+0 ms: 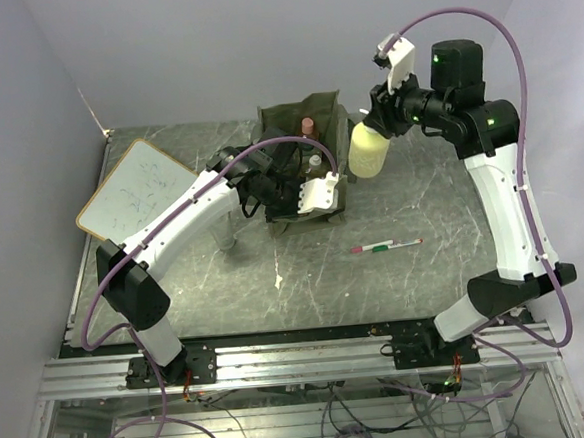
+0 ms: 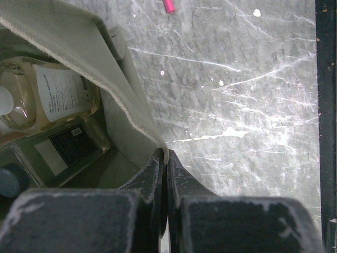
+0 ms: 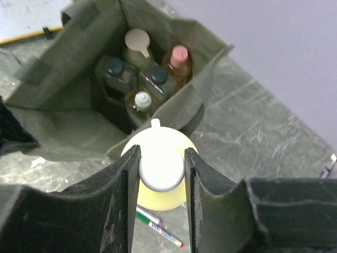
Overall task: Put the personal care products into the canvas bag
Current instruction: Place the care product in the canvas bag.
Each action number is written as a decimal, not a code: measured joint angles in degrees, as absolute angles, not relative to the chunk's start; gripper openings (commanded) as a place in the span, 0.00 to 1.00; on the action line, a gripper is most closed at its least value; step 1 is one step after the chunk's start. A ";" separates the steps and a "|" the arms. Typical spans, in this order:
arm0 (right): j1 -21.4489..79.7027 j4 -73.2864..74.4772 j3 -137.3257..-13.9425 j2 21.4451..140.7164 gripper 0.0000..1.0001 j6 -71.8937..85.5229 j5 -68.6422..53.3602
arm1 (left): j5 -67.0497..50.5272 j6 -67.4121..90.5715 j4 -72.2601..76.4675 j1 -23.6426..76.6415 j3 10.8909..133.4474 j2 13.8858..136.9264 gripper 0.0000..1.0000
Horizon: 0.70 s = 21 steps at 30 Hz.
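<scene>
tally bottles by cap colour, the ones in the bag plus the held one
dark caps: 2
pink cap: 1
cream cap: 1
white caps: 2, one in the canvas bag, one on the held yellow bottle
total: 6

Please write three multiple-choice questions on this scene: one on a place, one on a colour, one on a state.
1. Where is the pen? A in the canvas bag; B on the table, outside the bag; C in a gripper.
2. What colour is the cap of the bottle in the right gripper? A white; B black; C pink.
3. The left gripper is: A open; B holding a bottle; C shut on the bag's rim.
Key: 1 B, it lies on bare tabletop; 2 A, the cap between the jaws is white; 3 C, its jaws pinch the fabric edge.
</scene>
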<state>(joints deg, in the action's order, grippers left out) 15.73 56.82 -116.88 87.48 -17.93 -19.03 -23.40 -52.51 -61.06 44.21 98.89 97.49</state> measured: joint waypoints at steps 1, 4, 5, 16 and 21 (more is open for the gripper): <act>16.75 56.97 -118.48 87.94 0.00 -17.54 -18.72 | -23.38 -52.53 -61.08 44.21 98.89 97.49 0.07; 19.11 56.93 -121.75 88.92 0.00 -16.78 -18.06 | -23.40 -52.51 -61.08 44.21 98.89 97.49 0.07; 19.77 56.88 -122.87 89.32 0.00 -16.53 -17.96 | -23.42 -52.51 -61.10 44.21 98.94 97.49 0.07; 24.62 56.36 -132.62 95.53 0.00 -15.14 -17.50 | -23.49 -52.51 -61.17 44.21 100.53 97.51 0.07; 26.74 55.11 -135.59 98.91 0.00 -14.41 -18.04 | -23.59 -52.51 -61.17 44.21 100.31 97.51 0.07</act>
